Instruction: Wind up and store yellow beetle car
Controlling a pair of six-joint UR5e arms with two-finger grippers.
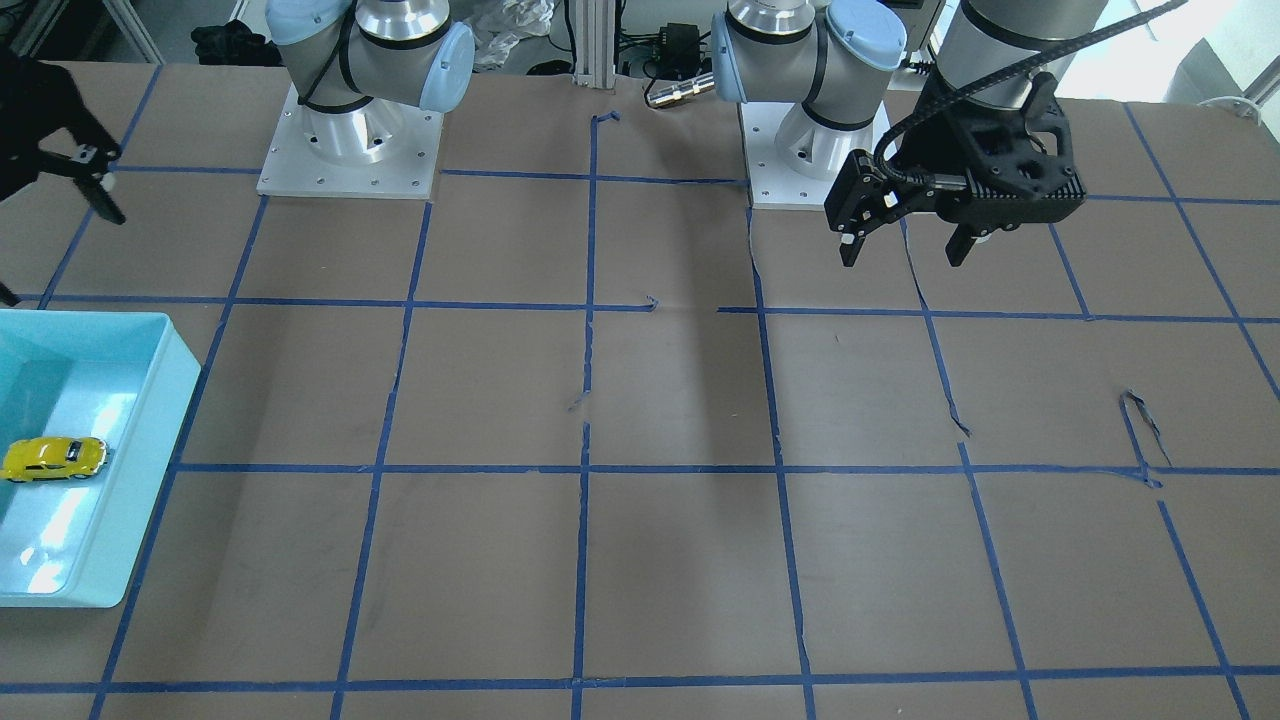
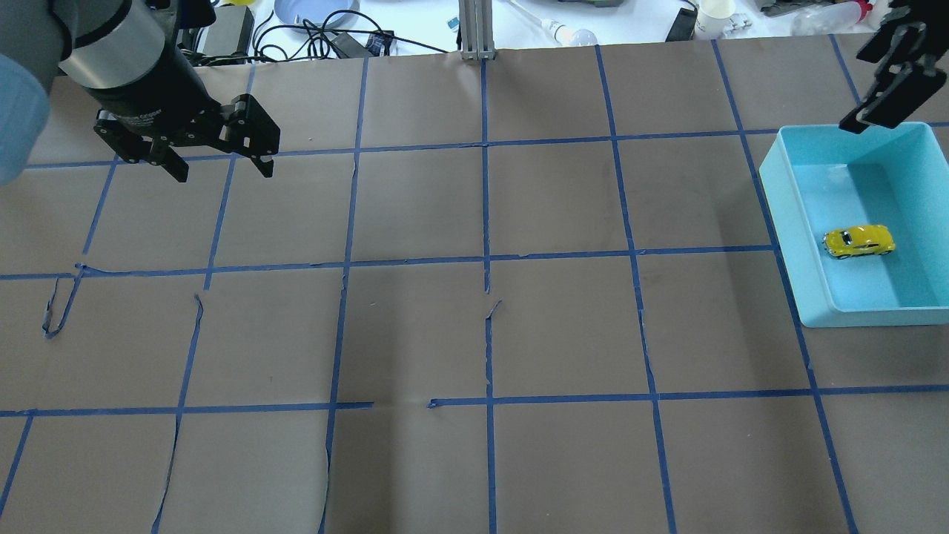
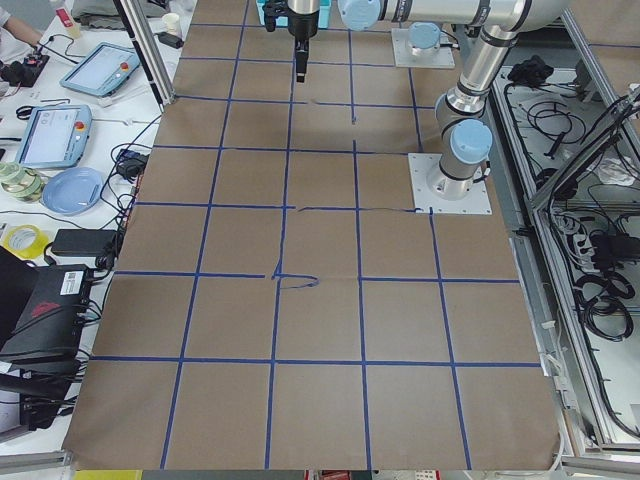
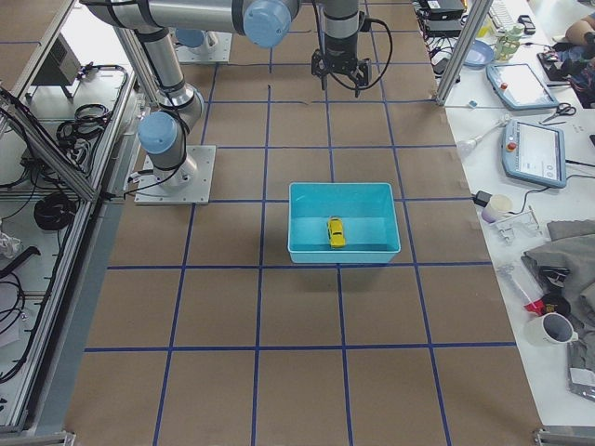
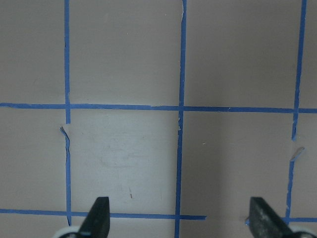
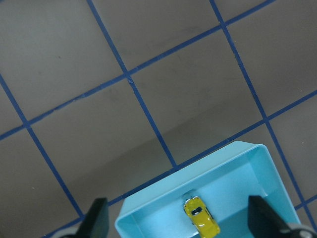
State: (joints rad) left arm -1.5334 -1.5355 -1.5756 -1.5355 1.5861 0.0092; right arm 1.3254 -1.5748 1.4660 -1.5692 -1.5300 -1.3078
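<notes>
The yellow beetle car [image 2: 858, 241] lies inside a light blue bin [image 2: 786, 222] at the table's right end. It also shows in the front view [image 1: 55, 458], the right side view [image 4: 336, 232] and the right wrist view [image 6: 201, 217]. My right gripper [image 6: 178, 220] is open and empty, raised above the bin's far edge, apart from the car. Both of its fingers [image 2: 860, 115] show in the overhead view. My left gripper [image 2: 222, 174] is open and empty above the bare table at the far left, and also shows in the front view [image 1: 902, 258] and the left wrist view [image 5: 179, 220].
Brown paper with a blue tape grid [image 2: 485, 267] covers the table. The two arm bases [image 1: 350, 150] [image 1: 815, 150] stand at the robot's side. Cables, a blue plate [image 2: 315, 11] and a cup [image 2: 715, 15] lie beyond the far edge.
</notes>
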